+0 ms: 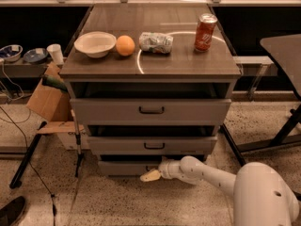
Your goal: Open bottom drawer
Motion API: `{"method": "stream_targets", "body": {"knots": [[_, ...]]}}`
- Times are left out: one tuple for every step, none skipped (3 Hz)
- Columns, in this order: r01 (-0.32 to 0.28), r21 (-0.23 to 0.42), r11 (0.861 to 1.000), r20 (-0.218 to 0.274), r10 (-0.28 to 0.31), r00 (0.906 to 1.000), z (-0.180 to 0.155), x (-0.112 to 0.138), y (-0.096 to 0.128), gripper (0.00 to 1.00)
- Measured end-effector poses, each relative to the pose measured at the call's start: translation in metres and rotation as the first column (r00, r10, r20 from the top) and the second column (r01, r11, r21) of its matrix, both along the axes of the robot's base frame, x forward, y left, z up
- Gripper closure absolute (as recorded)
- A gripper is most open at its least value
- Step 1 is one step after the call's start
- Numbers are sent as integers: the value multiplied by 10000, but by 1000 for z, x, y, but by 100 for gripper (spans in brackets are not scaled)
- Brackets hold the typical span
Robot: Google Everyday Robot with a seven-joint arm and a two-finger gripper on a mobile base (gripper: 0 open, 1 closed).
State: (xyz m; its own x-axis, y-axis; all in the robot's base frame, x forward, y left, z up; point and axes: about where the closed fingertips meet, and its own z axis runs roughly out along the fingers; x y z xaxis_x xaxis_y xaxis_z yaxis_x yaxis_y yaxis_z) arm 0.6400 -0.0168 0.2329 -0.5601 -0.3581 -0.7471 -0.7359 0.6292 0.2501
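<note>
The bottom drawer (123, 167) is the narrowest grey front, lowest of three in the cabinet, near the floor. Its small black handle is mostly hidden behind my wrist. My gripper (150, 175) reaches in from the lower right on a white arm and sits right in front of the drawer front, at its middle, just above the floor. Its pale fingers point left. The drawer front stands slightly forward of the cabinet body, with a dark gap above it.
Above are the mid-sized drawer (153, 145) and the widest top drawer (150, 110). The cabinet top (188, 62) holds a white bowl (95, 43), an orange (125, 45), a crushed wrapper (156, 42) and a red can (205, 32). A cardboard box (49, 100) stands left. A table leg (282, 131) is on the right.
</note>
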Motion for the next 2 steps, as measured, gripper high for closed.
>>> {"method": "stream_targets", "body": {"knots": [[179, 211, 9996, 46, -180, 9998, -4, 7, 3, 0], [36, 139, 9999, -96, -34, 9999, -9, 12, 11, 0]]}}
